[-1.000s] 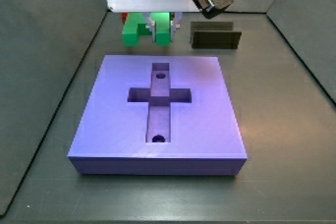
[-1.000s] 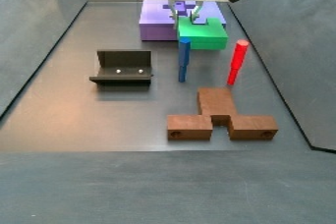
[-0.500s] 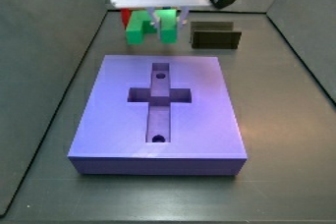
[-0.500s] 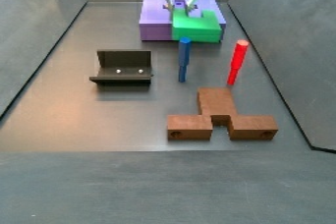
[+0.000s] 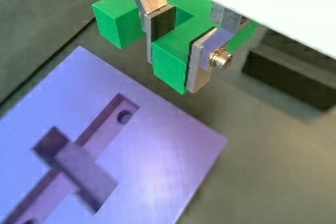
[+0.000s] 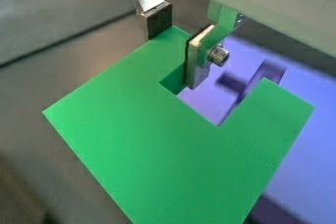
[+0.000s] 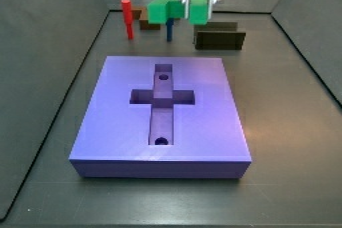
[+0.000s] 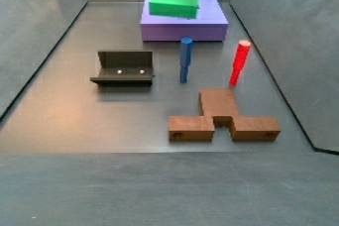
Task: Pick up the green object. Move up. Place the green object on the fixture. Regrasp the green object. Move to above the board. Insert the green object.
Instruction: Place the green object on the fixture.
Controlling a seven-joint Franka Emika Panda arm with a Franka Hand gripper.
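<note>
**Green piece held aloft near the top of the scene**

The gripper (image 5: 179, 33) is up high, at the top edge in both side views, its silver fingers (image 6: 199, 57) clamped on the green object (image 5: 168, 43): one plate sits in the notch, one on the outer face. The piece hangs clear of the floor, off beyond the end of the board (image 7: 163, 115). The fixture (image 8: 125, 67) sits on the floor, well apart, near the blue peg (image 8: 185, 59) and red peg (image 8: 241, 63).
</note>
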